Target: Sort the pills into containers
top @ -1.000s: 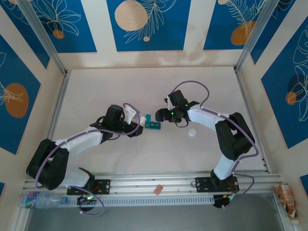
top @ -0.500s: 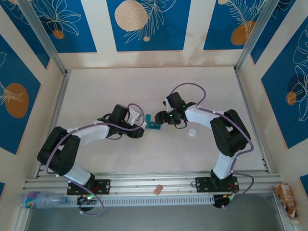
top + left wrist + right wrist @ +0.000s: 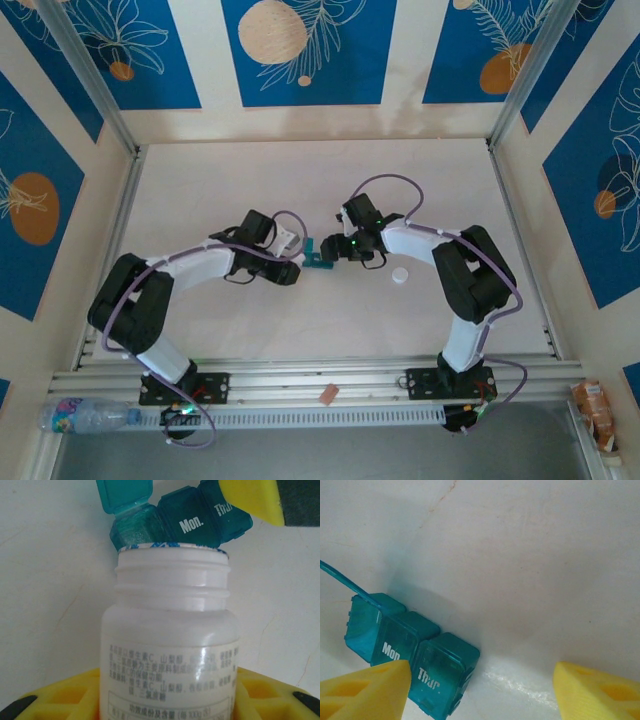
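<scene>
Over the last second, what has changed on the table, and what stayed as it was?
The left gripper, gripping the white bottle, lowered it close to the open compartment of the pill box; its elbow swung forward. The right gripper, open beside the pill box, barely shifted. Pill box and loose white cap kept their places.

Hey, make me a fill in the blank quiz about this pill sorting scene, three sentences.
1. The left tool holds a white plastic bottle whose cap is ___.
2. On the teal plastic three-compartment strip, exactly ___ lid stands open.
3. Its middle compartment reads ___.
Missing words: off; one; Mon.
</scene>
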